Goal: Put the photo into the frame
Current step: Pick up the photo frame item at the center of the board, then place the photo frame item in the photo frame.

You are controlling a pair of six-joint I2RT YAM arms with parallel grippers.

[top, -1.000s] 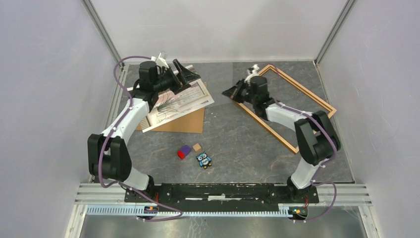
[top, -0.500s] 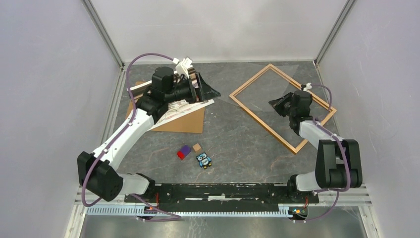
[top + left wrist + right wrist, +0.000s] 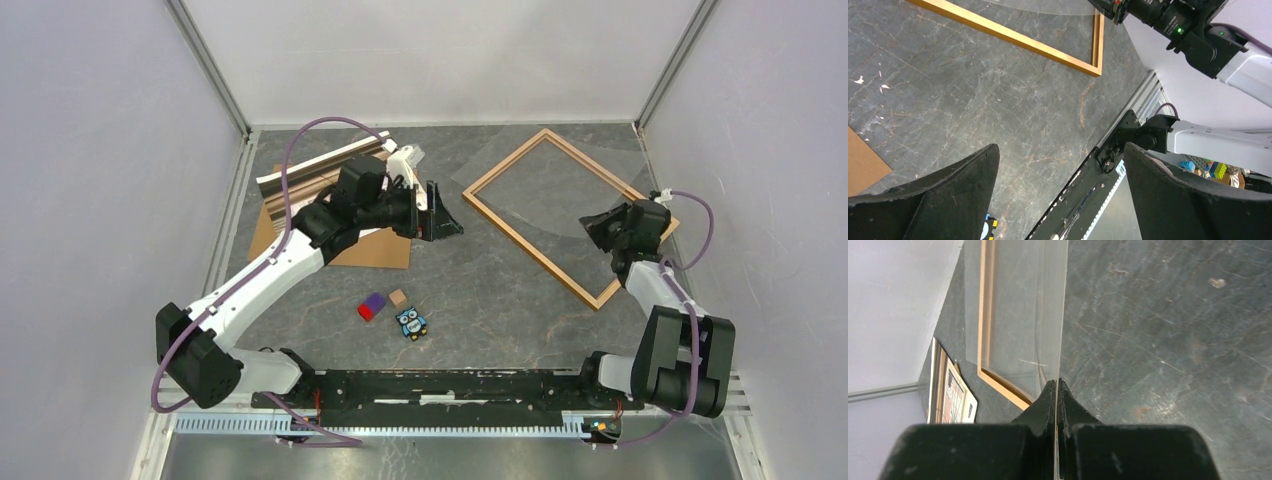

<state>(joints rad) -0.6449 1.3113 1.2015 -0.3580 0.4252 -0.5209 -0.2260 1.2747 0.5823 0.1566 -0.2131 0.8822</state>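
Photo on cardboard, left gripper open and empty, right gripper tight on clear sheet.

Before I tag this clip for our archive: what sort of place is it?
Likely a robotics lab test cell: plain pale walls box in a dark stone-look table, with left arm and right arm bolted to an aluminium rail at its near edge.

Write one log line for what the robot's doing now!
left gripper open, empty | right gripper shut on clear sheet | photo outside frame
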